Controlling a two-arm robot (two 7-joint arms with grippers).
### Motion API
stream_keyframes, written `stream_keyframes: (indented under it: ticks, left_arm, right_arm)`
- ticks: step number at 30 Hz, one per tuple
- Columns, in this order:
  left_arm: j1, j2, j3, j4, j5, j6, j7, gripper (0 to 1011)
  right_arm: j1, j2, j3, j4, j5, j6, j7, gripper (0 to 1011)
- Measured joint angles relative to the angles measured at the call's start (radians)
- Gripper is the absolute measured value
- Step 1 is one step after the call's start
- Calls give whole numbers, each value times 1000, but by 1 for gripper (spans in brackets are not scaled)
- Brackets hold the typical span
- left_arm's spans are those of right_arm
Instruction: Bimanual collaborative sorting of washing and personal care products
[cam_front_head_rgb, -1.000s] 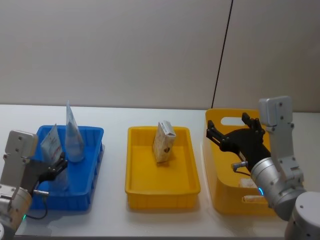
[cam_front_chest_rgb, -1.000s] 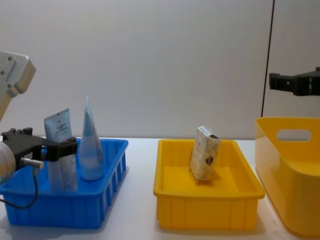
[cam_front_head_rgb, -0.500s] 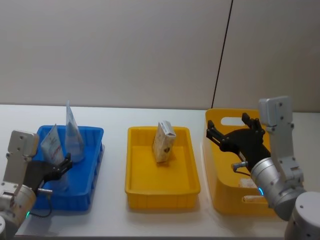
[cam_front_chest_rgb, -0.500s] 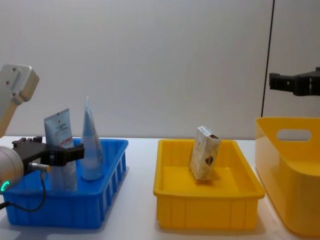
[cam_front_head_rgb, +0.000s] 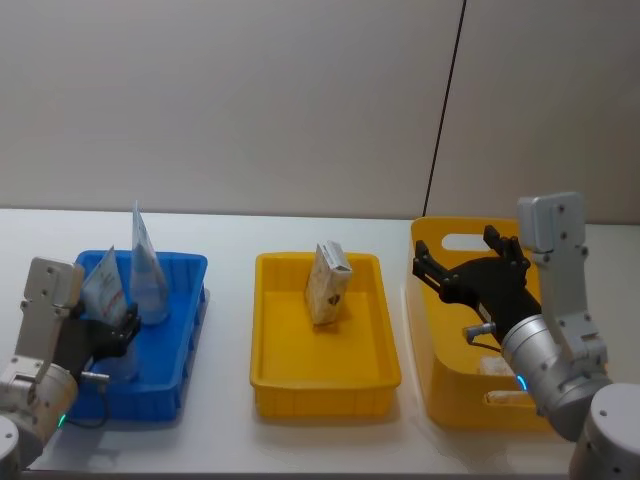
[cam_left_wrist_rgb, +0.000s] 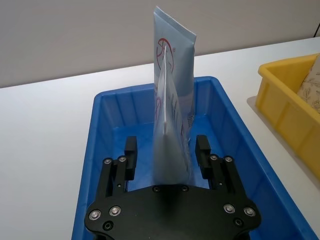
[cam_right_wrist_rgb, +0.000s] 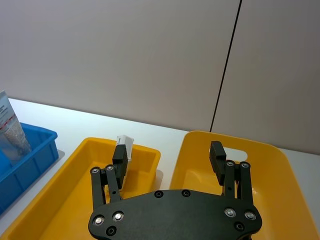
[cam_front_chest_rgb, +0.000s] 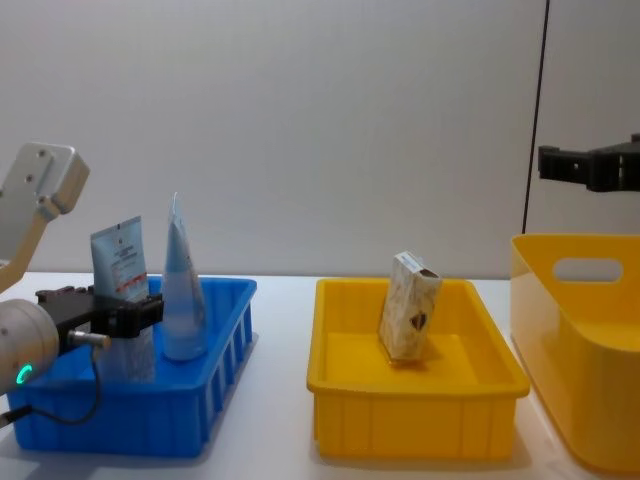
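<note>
Squeeze tube (cam_left_wrist_rgb: 170, 160), probably light, soft-walled, slippery: left gripper (cam_left_wrist_rgb: 166, 145), fingers spread, straddles its likely firmer lower body; right gripper (cam_right_wrist_rgb: 168, 147) spread over yellow bin (cam_right_wrist_rgb: 272, 165).

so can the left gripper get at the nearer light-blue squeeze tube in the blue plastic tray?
Probably yes. The left gripper is open, with the nearer light-blue squeeze tube upright between its fingers. The second tube stands behind it, inside the blue plastic tray.
</note>
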Motion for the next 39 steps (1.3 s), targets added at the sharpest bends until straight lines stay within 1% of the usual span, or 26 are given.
stream_keyframes:
  ticks: [2,3,5,6,8,10,13,18,24,31,35,39]
  left_arm:
    - [-5,-2,0,8,2,-1,0,683]
    - [-8,-4,-1,14,4,-1,0,625]
    - [-11,-6,-1,20,6,-1,-1,586]
    - [-14,-7,-2,25,9,-1,-1,527]
    - [-17,-8,-2,29,11,-1,-1,483]
    - [-20,-9,-3,33,14,-2,-2,404]
    - [-22,-10,-5,36,18,-4,-3,363]
    - [-23,-11,-8,36,23,-11,-5,331]
    - [-21,-9,-12,20,30,-28,-10,302]
    - [-14,0,-17,-15,40,-59,-20,276]
    - [-8,10,-19,-43,44,-81,-35,269]
    - [2,24,-22,-84,42,-106,-64,270]
  right_arm:
    - [0,0,0,0,0,0,0,1004]
    - [0,0,0,0,0,0,0,1004]
    - [0,0,0,0,0,0,0,1004]
    - [0,0,0,0,0,0,0,1004]
    - [0,0,0,0,0,0,0,1004]
    - [0,0,0,0,0,0,0,1004]
    - [0,0,0,0,0,0,0,1004]
    - [0,0,0,0,0,0,0,1004]
    - [0,0,0,0,0,0,0,1004]
    - [0,0,0,0,0,0,0,1004]
    - [0,0,0,0,0,0,0,1004]
    - [0,0,0,0,0,0,0,1004]
